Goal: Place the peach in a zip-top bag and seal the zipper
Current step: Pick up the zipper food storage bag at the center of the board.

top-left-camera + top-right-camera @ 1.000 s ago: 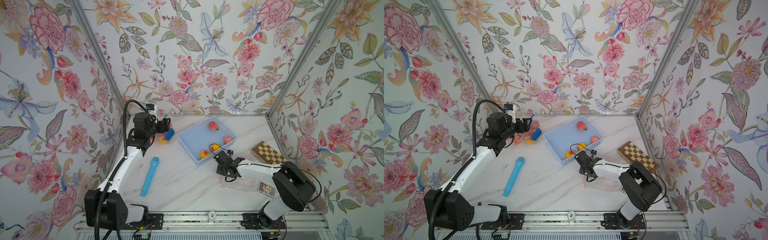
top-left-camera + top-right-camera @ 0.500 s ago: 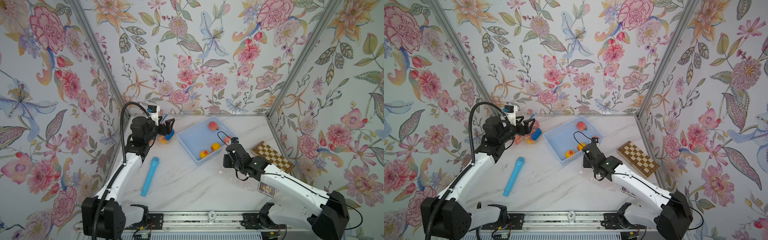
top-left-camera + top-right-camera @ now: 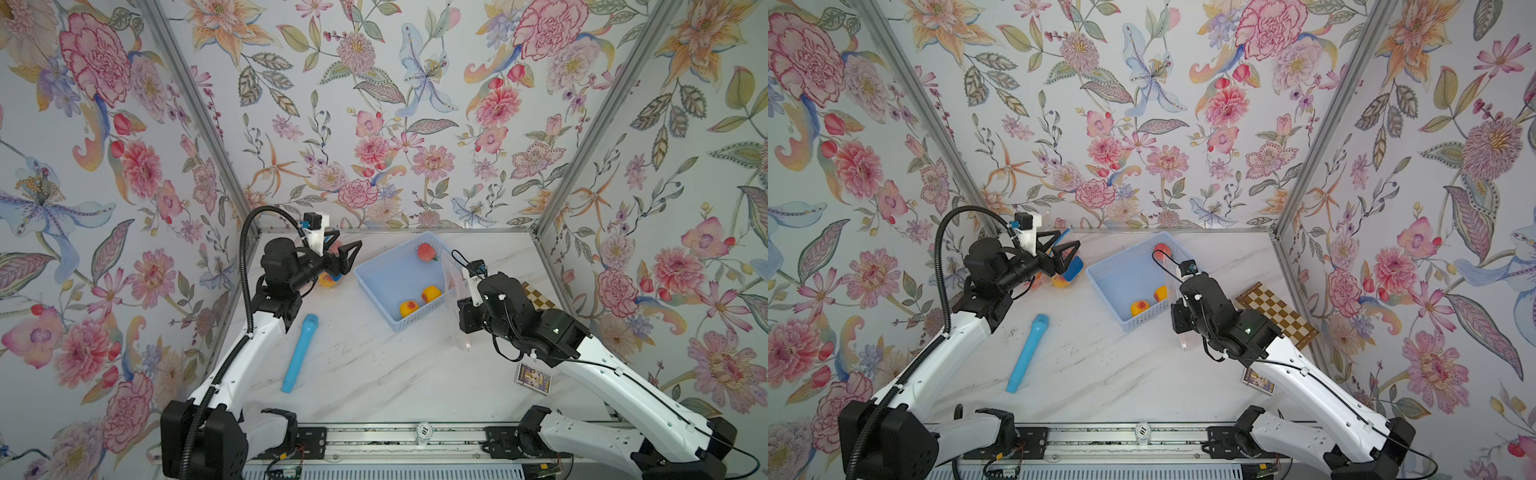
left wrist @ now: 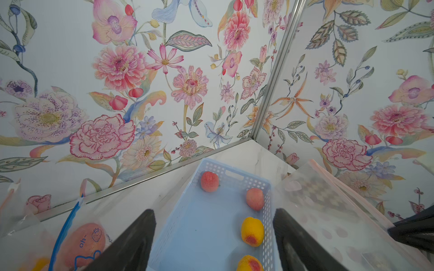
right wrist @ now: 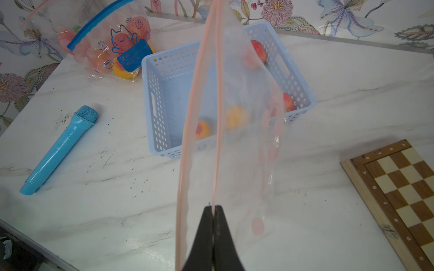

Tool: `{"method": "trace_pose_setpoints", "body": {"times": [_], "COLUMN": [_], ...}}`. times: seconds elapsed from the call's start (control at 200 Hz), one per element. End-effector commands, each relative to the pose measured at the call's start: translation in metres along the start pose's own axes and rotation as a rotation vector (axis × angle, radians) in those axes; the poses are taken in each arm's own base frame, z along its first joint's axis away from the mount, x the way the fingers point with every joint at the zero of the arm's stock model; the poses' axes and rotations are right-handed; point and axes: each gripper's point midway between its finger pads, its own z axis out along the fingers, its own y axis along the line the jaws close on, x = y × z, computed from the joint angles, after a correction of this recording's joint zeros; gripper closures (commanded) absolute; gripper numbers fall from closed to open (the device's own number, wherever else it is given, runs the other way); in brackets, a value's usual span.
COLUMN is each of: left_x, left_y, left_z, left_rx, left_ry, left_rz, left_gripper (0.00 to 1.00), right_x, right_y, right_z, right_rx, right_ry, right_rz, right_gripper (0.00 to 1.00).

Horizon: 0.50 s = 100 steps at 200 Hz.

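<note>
My right pincer (image 5: 213, 208) clamps the zip-top bag (image 5: 237, 82) aloft; left pincer (image 4: 213, 211) gapes empty; next, fetch a peach (image 4: 252, 231).

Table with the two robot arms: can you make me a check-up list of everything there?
Surface: white marble table with dark specks.
Job's things: four peaches lie in the blue basket; zip-top bag hangs, looks empty, pink zipper unsealed.
Clutter: blue toy microphone, chessboard, card box, filled bag with blue zipper.
Grippers: right gripper fingers shut on the zip-top bag's edge; left gripper open, holding nothing.
Cables: black hose arches over the left arm; no snag seen.
Surroundings: flowery walls, metal rail in front.
</note>
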Motion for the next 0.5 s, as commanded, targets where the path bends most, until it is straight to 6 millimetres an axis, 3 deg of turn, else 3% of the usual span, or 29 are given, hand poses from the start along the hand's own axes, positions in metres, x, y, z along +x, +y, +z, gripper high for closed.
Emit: {"method": "trace_pose_setpoints", "body": {"times": [0.0, 0.185, 0.495], "left_x": [-0.007, -0.003, 0.002], "left_y": [-0.016, -0.015, -0.039], "left_z": [-0.010, -0.020, -0.043], "left_rx": [0.043, 0.003, 0.018], "left_ry": [-0.031, -0.033, 0.020], "left_rz": [-0.006, -0.182, -0.320], "left_gripper": [0.18, 0.19, 0.24], "right_x": [-0.006, -0.023, -0.075], "right_y": [0.013, 0.037, 0.099], "right_z": [-0.007, -0.011, -0.014], "right_rx": [-0.046, -0.120, -0.347], "right_ry": [0.006, -0.031, -0.253], "right_rz": [-0.089, -0.133, -0.114], "right_gripper": [1.00, 1.00, 1.00]}}
